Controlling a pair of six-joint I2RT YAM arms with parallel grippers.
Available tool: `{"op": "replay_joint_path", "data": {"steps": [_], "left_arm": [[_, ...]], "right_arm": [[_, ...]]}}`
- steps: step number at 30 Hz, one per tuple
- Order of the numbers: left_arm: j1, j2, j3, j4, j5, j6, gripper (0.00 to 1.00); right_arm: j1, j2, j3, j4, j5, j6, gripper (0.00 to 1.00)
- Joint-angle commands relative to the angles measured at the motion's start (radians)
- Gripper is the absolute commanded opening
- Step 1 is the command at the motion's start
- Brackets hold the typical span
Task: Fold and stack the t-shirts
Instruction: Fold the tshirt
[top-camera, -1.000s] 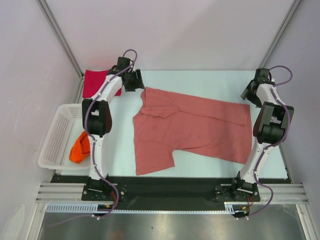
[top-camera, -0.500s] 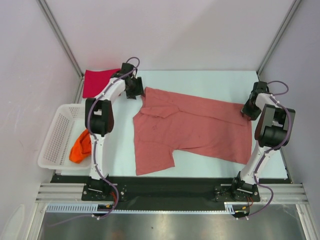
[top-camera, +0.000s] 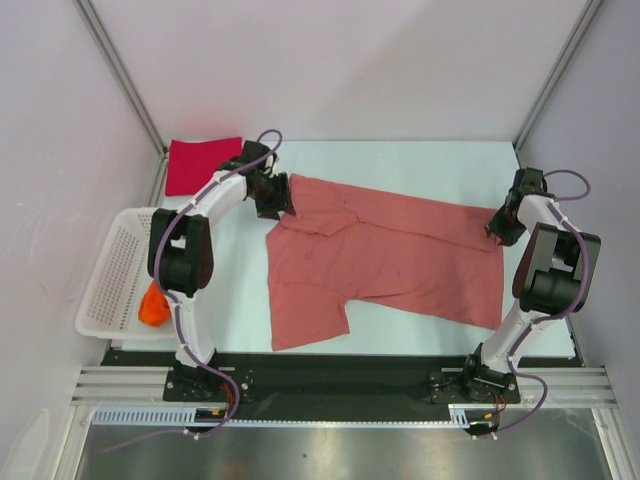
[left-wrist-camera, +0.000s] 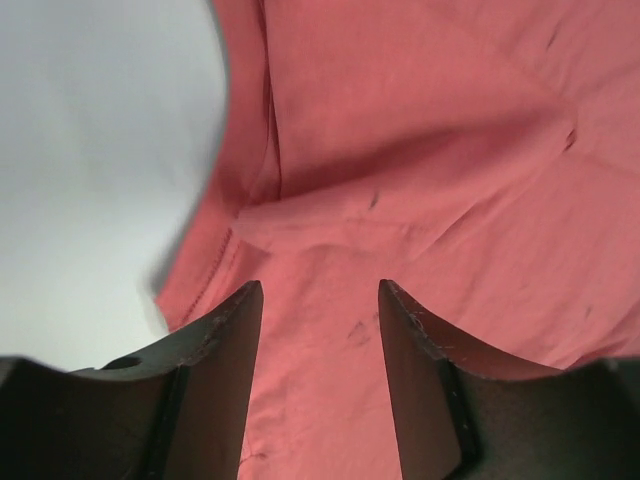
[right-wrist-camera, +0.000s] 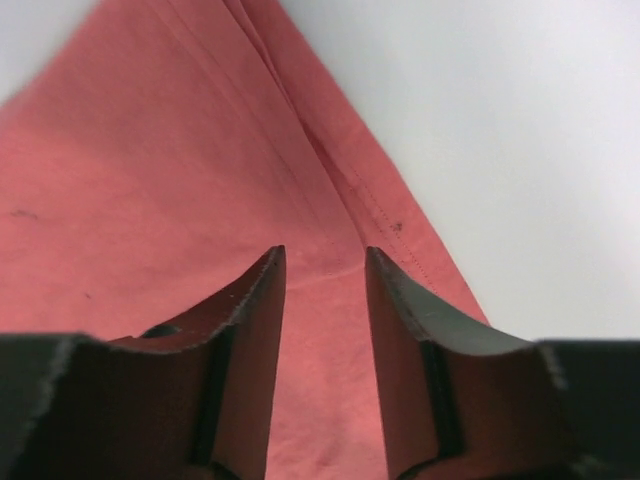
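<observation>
Seemingly, only the red shirt (top-camera: 203, 163) is lying folded, at the desk's (top-camera: 400, 160) far-left corner. The salmon shirt (top-camera: 390, 255) is lying spread mid-desk, left tool (top-camera: 280, 203) and right tool (top-camera: 495, 228) gaping half-open over its far corners, gripping nothing; the orange shirt (top-camera: 152, 305) is waiting in the basket (top-camera: 110, 270).

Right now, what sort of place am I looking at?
Probably a robotics lab work cell: a left arm and right arm bolted at a white table, plain panel walls on metal posts, and a salmon-pink t-shirt spread flat.
</observation>
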Motion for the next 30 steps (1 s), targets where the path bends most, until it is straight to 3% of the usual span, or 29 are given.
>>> {"op": "replay_joint_path", "data": {"steps": [1, 11, 17, 19, 23, 26, 30], "left_arm": [[-0.005, -0.059, -0.048, 0.019, 0.059, 0.014, 0.55], [-0.005, -0.068, -0.062, 0.015, 0.096, 0.019, 0.54], [-0.005, -0.085, -0.071, 0.012, 0.082, 0.02, 0.54], [-0.001, -0.093, -0.067, 0.009, 0.082, 0.022, 0.54], [-0.001, -0.092, -0.064, 0.002, 0.092, 0.03, 0.61], [0.0, -0.085, -0.064, -0.003, 0.089, 0.036, 0.64], [0.011, -0.052, -0.042, -0.006, 0.087, 0.043, 0.66]], "right_arm": [[-0.022, -0.032, -0.053, 0.046, -0.055, 0.01, 0.4], [-0.036, 0.0, -0.093, 0.083, -0.057, -0.001, 0.34], [-0.039, 0.02, -0.093, 0.079, -0.043, 0.02, 0.08], [-0.039, 0.014, -0.077, 0.039, 0.041, 0.031, 0.0], [-0.04, 0.008, -0.036, -0.003, 0.153, 0.01, 0.0], [-0.024, 0.034, 0.045, -0.084, 0.181, 0.001, 0.19], [0.141, 0.0, 0.142, -0.118, 0.163, -0.041, 0.46]]}}
